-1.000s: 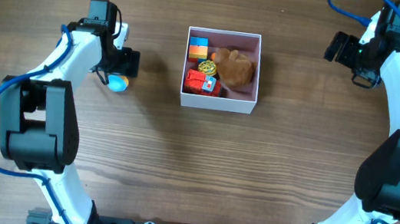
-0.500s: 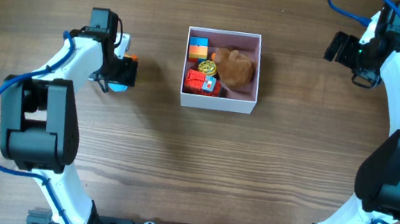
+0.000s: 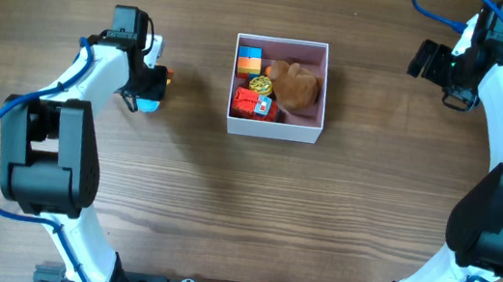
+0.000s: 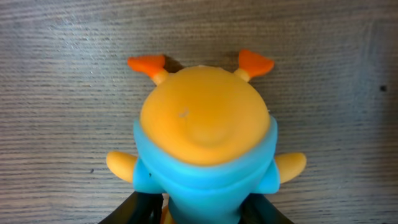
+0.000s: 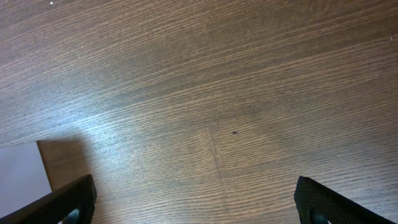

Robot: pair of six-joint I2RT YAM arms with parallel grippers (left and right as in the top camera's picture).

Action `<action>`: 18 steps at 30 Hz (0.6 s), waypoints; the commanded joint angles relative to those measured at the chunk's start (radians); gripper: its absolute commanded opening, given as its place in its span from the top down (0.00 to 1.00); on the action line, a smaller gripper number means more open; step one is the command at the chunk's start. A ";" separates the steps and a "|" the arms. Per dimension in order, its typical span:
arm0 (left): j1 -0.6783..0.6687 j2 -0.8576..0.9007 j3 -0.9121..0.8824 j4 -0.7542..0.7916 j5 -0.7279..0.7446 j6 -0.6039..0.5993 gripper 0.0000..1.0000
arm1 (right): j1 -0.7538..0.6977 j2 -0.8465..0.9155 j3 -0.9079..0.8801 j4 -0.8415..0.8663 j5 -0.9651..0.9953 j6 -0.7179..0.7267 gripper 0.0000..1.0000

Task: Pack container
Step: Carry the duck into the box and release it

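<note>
Left gripper (image 4: 198,214) is clamped on the yellow-and-blue toy (image 4: 205,130), orange feet pointing away from me. The container (image 3: 273,128) sits mid-worktop (image 3: 222,215), small toys (image 3: 273,85) inside, well right of that toy. Right gripper (image 5: 199,205) gapes wide over the wood, far right.

lab bench; wooden table (image 3: 223,206), two robot arms (image 3: 94,81)

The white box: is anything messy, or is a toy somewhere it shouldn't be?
Nothing is spilled or broken. One yellow-and-blue toy is outside the container, on the left arm's side, held by the left gripper. The other toys lie inside.
</note>
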 commanded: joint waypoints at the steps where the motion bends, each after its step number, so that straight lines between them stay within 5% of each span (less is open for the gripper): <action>1: -0.029 -0.039 0.049 0.003 0.020 -0.042 0.62 | 0.004 0.007 0.000 0.003 -0.008 0.014 0.00; 12: -0.382 -0.345 0.159 0.069 0.023 -0.105 0.61 | 0.004 0.007 0.000 0.003 -0.008 0.014 0.00; 18: -0.586 -0.314 0.159 0.154 0.023 -0.105 0.59 | 0.004 0.007 0.000 0.003 -0.008 0.013 0.00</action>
